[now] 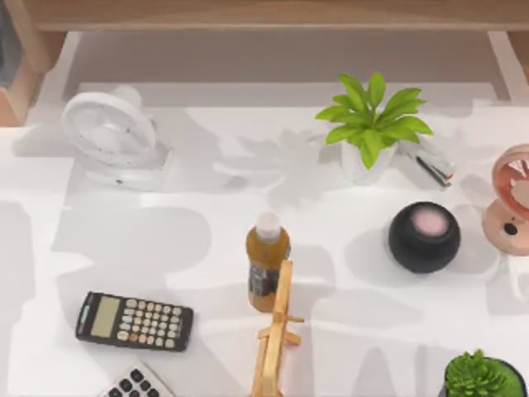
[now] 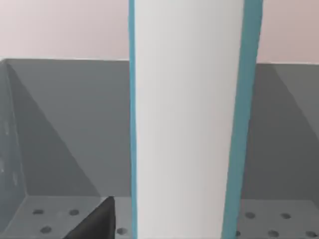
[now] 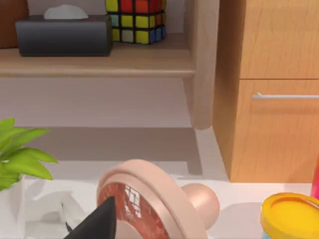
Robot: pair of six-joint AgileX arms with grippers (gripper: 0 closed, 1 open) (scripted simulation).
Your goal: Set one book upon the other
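A book [image 2: 187, 124] stands upright, long axis vertical, directly before the left claw [image 2: 94, 226] in a grey bin [image 2: 65, 129]; whether that claw is open, I cannot tell.

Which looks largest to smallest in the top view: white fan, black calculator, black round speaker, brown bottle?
1. White fan
2. Black calculator
3. Black round speaker
4. Brown bottle
The speaker and bottle look close, so their order is unsure.

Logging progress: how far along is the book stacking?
Nothing looks stacked yet. The table holds a calculator, bottle and white fan. The left wrist view faces an upright white, teal-edged slab, perhaps a book, before a grey bin. Grasping and stacking remain.
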